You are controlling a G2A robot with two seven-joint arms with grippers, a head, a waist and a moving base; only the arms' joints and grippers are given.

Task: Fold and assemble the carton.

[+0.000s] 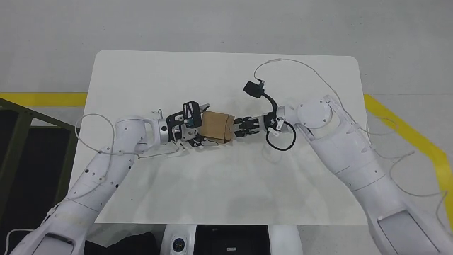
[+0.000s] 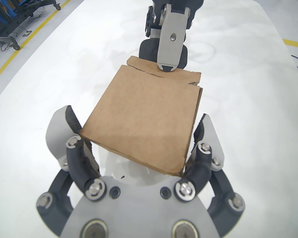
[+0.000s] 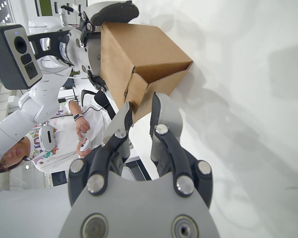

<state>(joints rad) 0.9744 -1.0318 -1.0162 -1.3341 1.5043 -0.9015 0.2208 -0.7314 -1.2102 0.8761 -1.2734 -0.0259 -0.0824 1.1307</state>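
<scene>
A brown cardboard carton (image 1: 216, 126) is between both grippers near the middle of the white table (image 1: 212, 78). My left gripper (image 2: 136, 122) is open around the carton (image 2: 144, 117), one finger on each side wall. The carton's far end is open, with a flap (image 3: 139, 102) sticking out. My right gripper (image 3: 141, 110) is shut on that flap, pinching it between its pads. In the left wrist view, the right gripper (image 2: 167, 60) bites the carton's far edge. From above, the left gripper (image 1: 191, 124) and the right gripper (image 1: 238, 126) face each other across the carton.
A thin white cable (image 1: 297, 62) loops over the table's far right part, and a black cable (image 1: 279, 138) curls by the right wrist. The table's near edge (image 1: 212, 221) runs between the arms. Yellow floor tape (image 1: 42, 99) lies beyond the table's sides.
</scene>
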